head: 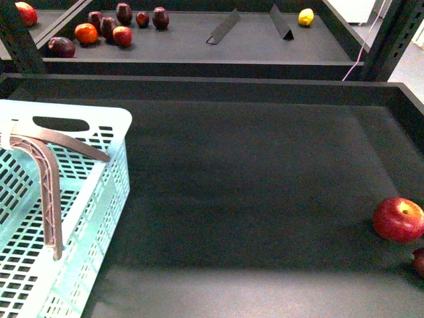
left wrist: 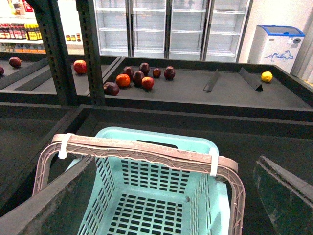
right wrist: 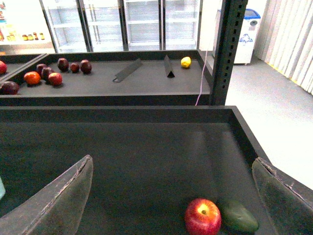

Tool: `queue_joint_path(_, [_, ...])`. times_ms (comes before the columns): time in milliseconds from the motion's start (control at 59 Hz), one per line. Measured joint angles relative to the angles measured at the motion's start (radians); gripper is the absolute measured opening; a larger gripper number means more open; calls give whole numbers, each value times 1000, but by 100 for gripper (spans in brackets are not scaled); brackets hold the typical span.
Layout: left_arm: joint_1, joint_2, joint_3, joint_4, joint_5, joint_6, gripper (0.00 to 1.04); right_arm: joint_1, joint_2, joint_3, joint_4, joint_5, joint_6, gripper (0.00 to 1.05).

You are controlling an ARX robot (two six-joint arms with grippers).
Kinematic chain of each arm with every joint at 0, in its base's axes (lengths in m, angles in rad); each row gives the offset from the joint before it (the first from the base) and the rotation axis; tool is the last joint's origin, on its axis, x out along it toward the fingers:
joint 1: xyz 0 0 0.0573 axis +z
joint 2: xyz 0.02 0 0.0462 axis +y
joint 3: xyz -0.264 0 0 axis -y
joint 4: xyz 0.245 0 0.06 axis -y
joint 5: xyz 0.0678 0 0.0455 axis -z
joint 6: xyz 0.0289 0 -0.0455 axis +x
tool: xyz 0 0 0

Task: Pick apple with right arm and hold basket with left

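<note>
The red apple (head: 398, 219) with a yellowish stem patch lies at the far right of the dark shelf floor. In the right wrist view the apple (right wrist: 202, 216) sits below my open right gripper (right wrist: 171, 200), nearer its right finger, untouched. The mint-blue basket (head: 99, 119) stands at the front left with its brown handles raised. In the left wrist view my open left gripper (left wrist: 171, 205) hangs above the basket (left wrist: 195, 142). Its fingers (left wrist: 49, 205) straddle the raised brown handles (left wrist: 142, 149), which two white zip ties bind. Neither arm shows in the front view.
A green fruit (right wrist: 238, 216) touches the apple's right side, by the shelf's raised right wall (right wrist: 244, 132). A dark maroon fruit (head: 419, 262) lies just in front of the apple. The back shelf holds several dark red and orange fruits (head: 109, 28), two black dividers (head: 223, 26) and a yellow fruit (head: 305, 16).
</note>
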Motion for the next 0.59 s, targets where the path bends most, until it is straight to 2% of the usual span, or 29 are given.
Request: queue_joint_path(593, [0,0,0,0,0,0,98,0,0,0,0,0,0,96])
